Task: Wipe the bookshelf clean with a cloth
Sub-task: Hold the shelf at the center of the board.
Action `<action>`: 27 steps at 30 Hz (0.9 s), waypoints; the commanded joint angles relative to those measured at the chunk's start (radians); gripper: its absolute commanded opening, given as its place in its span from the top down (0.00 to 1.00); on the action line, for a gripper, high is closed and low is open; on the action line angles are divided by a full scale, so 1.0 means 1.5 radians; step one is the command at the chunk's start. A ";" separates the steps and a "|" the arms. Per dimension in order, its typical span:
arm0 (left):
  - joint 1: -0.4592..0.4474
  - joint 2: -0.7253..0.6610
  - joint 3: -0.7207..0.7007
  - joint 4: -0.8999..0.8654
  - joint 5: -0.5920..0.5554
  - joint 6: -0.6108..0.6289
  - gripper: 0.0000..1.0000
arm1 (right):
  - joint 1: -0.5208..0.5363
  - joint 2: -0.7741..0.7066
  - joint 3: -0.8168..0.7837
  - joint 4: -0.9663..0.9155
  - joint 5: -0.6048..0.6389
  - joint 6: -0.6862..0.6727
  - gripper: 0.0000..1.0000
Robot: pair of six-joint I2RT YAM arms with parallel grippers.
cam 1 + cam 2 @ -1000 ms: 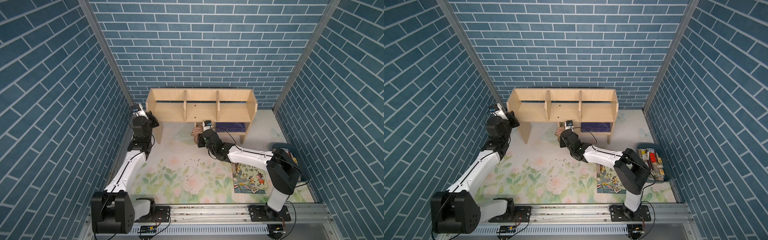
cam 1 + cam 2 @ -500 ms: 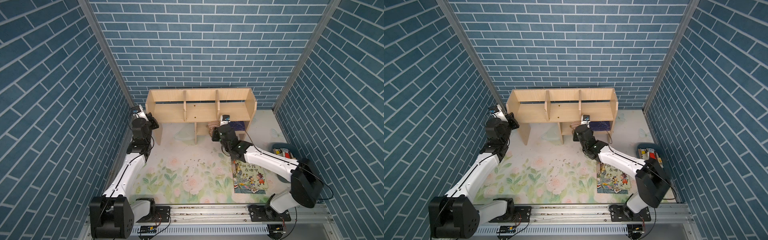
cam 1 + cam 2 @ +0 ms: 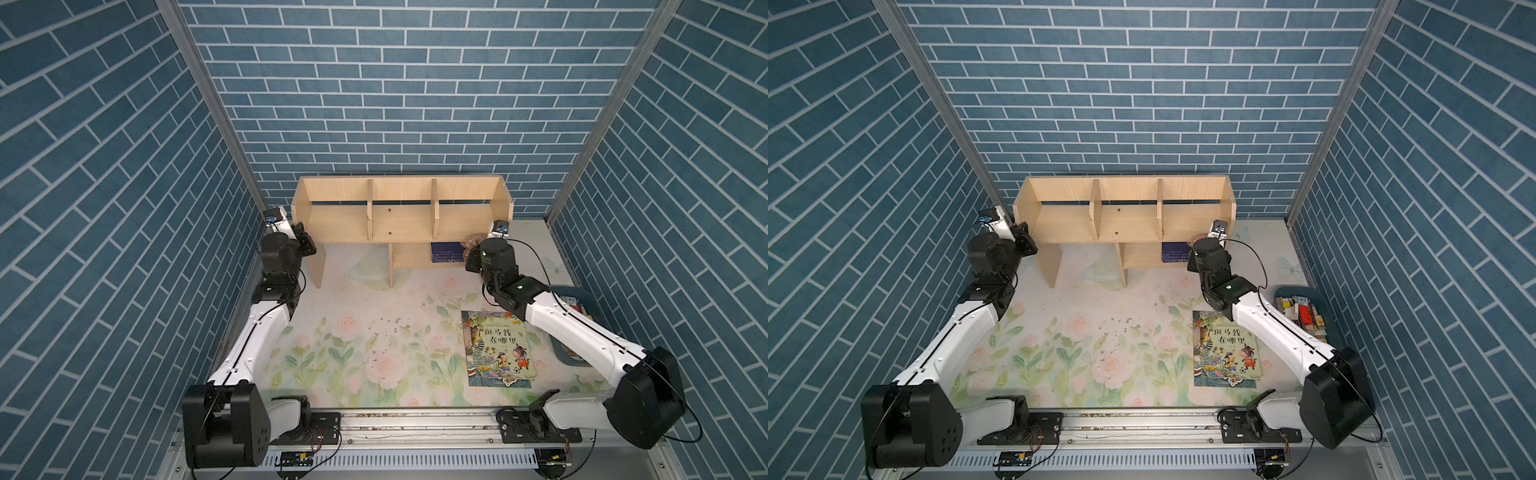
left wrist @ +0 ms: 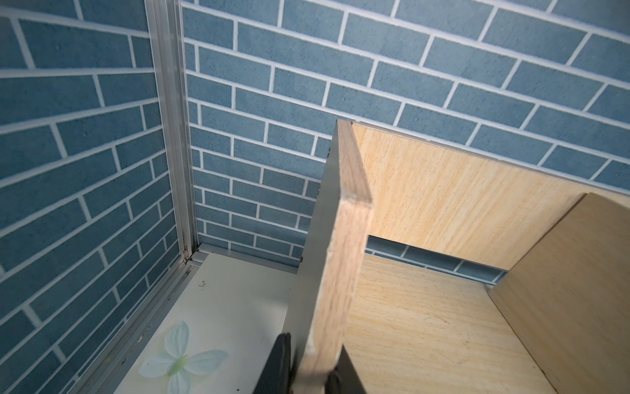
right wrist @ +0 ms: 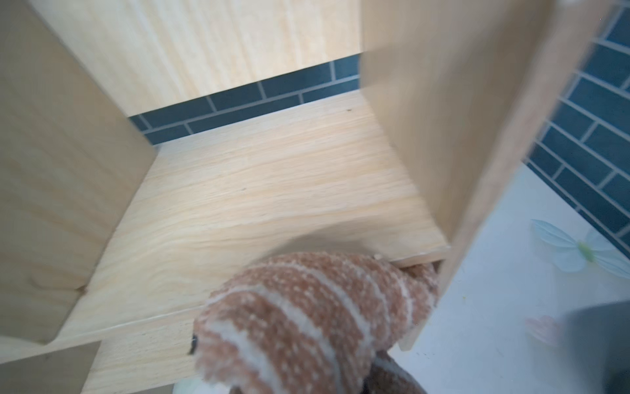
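Observation:
The pale-wood bookshelf [image 3: 399,224] [image 3: 1125,226] stands against the back wall in both top views. My left gripper [image 3: 305,243] [image 3: 1025,243] is at its left side panel. In the left wrist view that gripper [image 4: 313,373] is shut on the panel's front edge [image 4: 341,273], one finger on each face. My right gripper [image 3: 478,249] [image 3: 1200,247] is shut on the tan and cream striped cloth [image 3: 471,241] [image 3: 1196,240]. The bunched cloth [image 5: 306,317] rests on the front lip of the right compartment's board [image 5: 272,191] and hides the fingers.
A colourful picture book [image 3: 496,349] [image 3: 1225,349] lies flat on the floral mat under my right forearm. A dark blue book [image 3: 446,252] sits in the lower cubby. A blue tray [image 3: 1296,289] of small items stands at the right wall. Crumbs [image 3: 395,332] dot the mat.
My right arm has carried the cloth to the right, from in front of the lower cubby to the right compartment's front edge. The left gripper has kept its hold.

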 commanded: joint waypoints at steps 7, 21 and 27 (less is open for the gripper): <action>-0.007 0.022 0.011 -0.011 0.092 -0.030 1.00 | 0.184 0.230 0.243 0.050 -0.027 -0.069 1.00; -0.006 0.022 0.011 -0.020 0.084 -0.024 1.00 | 0.103 0.092 0.048 0.065 0.040 -0.016 1.00; -0.006 0.025 0.012 -0.019 0.090 -0.026 1.00 | -0.054 -0.113 -0.088 0.012 0.038 -0.018 1.00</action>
